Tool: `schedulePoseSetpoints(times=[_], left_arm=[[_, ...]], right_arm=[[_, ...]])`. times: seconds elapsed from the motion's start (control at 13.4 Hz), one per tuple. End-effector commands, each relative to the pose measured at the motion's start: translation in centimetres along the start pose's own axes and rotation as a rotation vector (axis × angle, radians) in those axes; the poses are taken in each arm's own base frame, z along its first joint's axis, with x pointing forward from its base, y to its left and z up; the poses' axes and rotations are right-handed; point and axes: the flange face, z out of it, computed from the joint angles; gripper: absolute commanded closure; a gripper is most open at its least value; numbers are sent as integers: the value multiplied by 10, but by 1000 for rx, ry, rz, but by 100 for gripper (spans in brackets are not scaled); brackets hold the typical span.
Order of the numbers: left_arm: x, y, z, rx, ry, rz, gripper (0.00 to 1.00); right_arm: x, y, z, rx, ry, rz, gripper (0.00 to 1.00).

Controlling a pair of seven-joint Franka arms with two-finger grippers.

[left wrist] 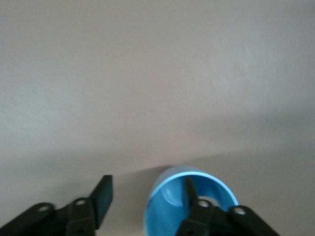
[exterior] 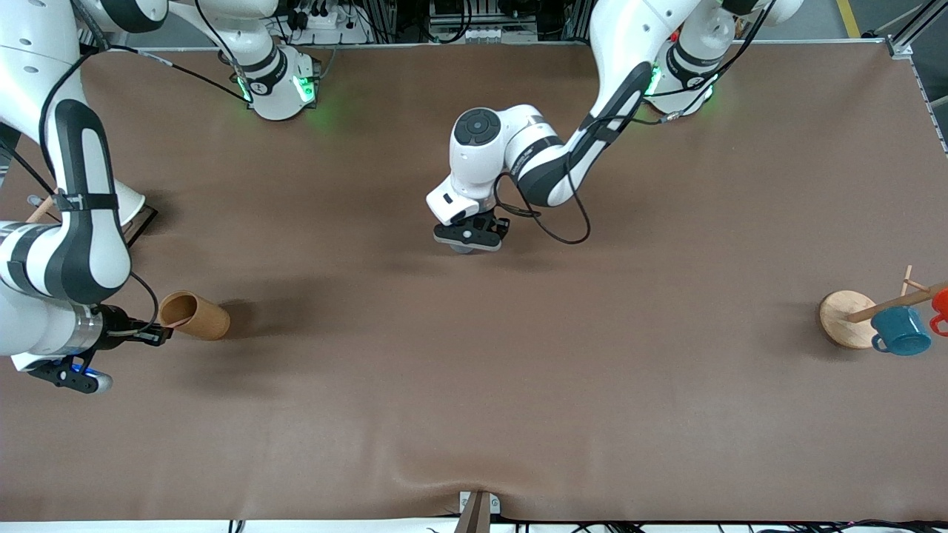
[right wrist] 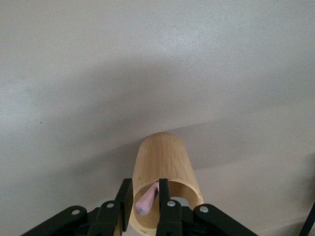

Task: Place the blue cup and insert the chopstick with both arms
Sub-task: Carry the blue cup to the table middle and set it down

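Brown table (exterior: 474, 385) fills the frame. Left gripper (exterior: 471, 235) at frame centre: fingers spread, one finger (left wrist: 189, 196) inside the blue cup (left wrist: 170, 206), one outside. Right gripper (exterior: 152, 334) at the frame's left edge is open around a pale-pink chopstick (right wrist: 146, 200) at the mouth of a bamboo tube (exterior: 194, 316). Teal mug (exterior: 900, 331) hangs on a wooden rack (exterior: 848, 318), right edge.

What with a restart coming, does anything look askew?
Nothing stands out. The blue cup is at the left gripper, one finger inside it; the right gripper is open around the chopstick at the brown tube's mouth.
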Motion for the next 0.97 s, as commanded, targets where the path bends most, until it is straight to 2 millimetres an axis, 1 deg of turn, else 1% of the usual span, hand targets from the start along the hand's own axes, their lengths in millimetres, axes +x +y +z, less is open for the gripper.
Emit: schedulePoseSetpoints(times=[0.0,0.07,0.15,0.22,0.3,0.45,0.52,0.67,0.75,0.82,0.9], left_arm=[[18,-32,-86,65,50,-53,0],[22,-45,-110,83,59,-76,0],[29,-60,-137,86,69,-111,0],[37,-78,-160,76,66,-160,0],[47,-97,-186,54,64,-214,0],[62,-135,-225,63,34,-260,0],[72,-160,-242,84,25,-287,0],[94,-217,-268,107,3,-328,0],[104,-246,-277,93,-16,-353,0],[112,-273,-282,66,-41,-387,0],[117,-299,-284,50,-64,-410,0]], right_arm=[[-1,3,-7,22,-7,14,78],[-2,3,-8,23,-6,14,85],[-2,3,-8,23,-6,13,95],[-2,3,-8,23,-6,13,100],[-2,2,-10,23,-3,11,100],[-3,2,-14,24,2,11,100],[-4,2,-15,24,-1,9,100],[-6,0,-17,22,-7,7,100],[-9,0,-25,23,-4,7,100],[-10,-2,-28,23,-1,2,100],[-12,-6,-35,23,4,-5,100]])
